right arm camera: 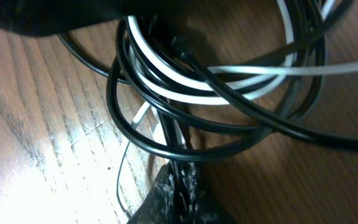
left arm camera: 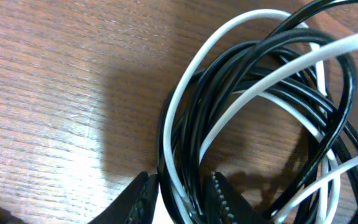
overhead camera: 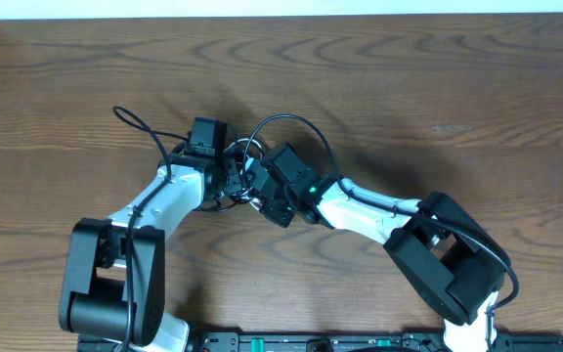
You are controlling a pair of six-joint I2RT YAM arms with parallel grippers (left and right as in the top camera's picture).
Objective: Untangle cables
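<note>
Surface: brown wood-grain tabletop [overhead camera: 409, 68] is carrying everything, with both arms reaching in from the near edge and meeting over its middle.
Hidden from above: the two wrists are covering most of the tangle [overhead camera: 247, 166], so only a few loops are peeking out between them.
Hard to make out: a thin black loop is arching out past the right wrist, and another is trailing off beside the left one. I cannot tell whether either is cable or arm wiring.
Cut off: both wrist views are cropping the coils at their edges, so no strand is showing from end to end.
Blurred: a dark shape [right arm camera: 55, 15] is filling the top left corner of the right wrist view, too soft to identify.
Left claw [left arm camera: 182, 202]: its toothed fingers [left arm camera: 138, 202] are standing a little apart, clamping white and black strands that are filling the gap between them.
Right claw [right arm camera: 180, 186]: its jaws are pressing together, pinching a black strand that is running straight into the tip.
Black cable [left arm camera: 350, 87]: it is coiling in several loops just ahead of both claws, crossing over and under the white one.
White cable [left arm camera: 278, 73]: it is threading through the black coils, with one arc dropping between the left claw's fingers and others lying just beyond the right claw's tip.
</note>
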